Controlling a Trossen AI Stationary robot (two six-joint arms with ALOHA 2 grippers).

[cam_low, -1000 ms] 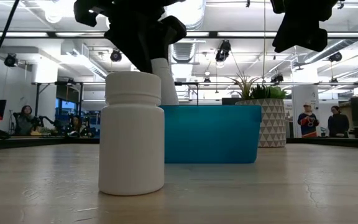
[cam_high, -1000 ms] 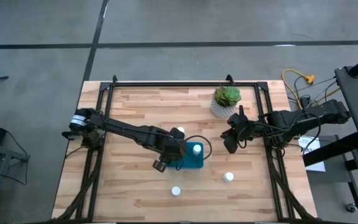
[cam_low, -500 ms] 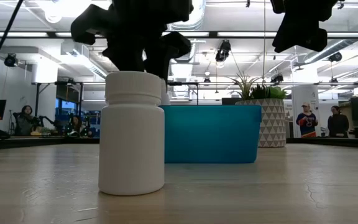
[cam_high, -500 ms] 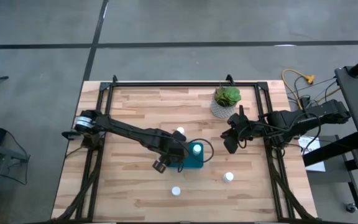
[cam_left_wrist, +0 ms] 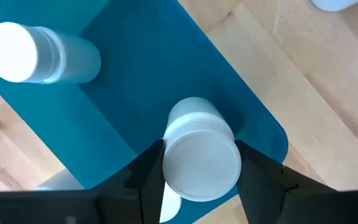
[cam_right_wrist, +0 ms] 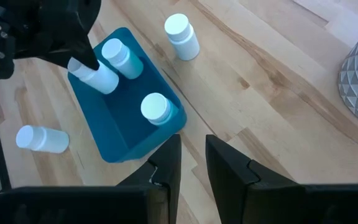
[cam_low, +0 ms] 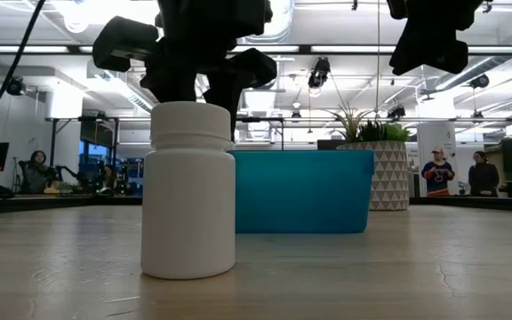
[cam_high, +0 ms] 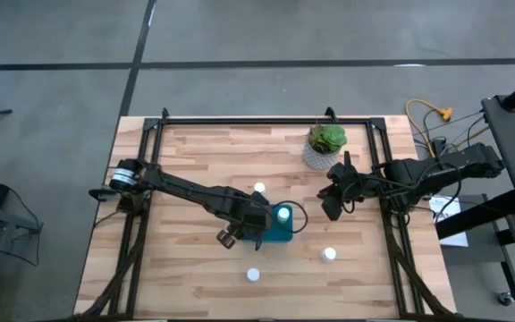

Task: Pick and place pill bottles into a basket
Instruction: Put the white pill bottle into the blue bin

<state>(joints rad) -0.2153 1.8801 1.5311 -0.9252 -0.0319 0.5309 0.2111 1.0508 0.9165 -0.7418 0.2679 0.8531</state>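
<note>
One pill bottle (cam_left_wrist: 201, 155) clenched in my left gripper (cam_left_wrist: 197, 165) hangs over the teal basket (cam_left_wrist: 135, 93); my right gripper (cam_high: 332, 200), fingers nearly together and empty, waits beside the plant pot (cam_high: 320, 148)

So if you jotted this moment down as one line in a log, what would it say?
left gripper: holding pill bottle over basket | right gripper: waiting near plant pot | basket: two bottles inside
</note>
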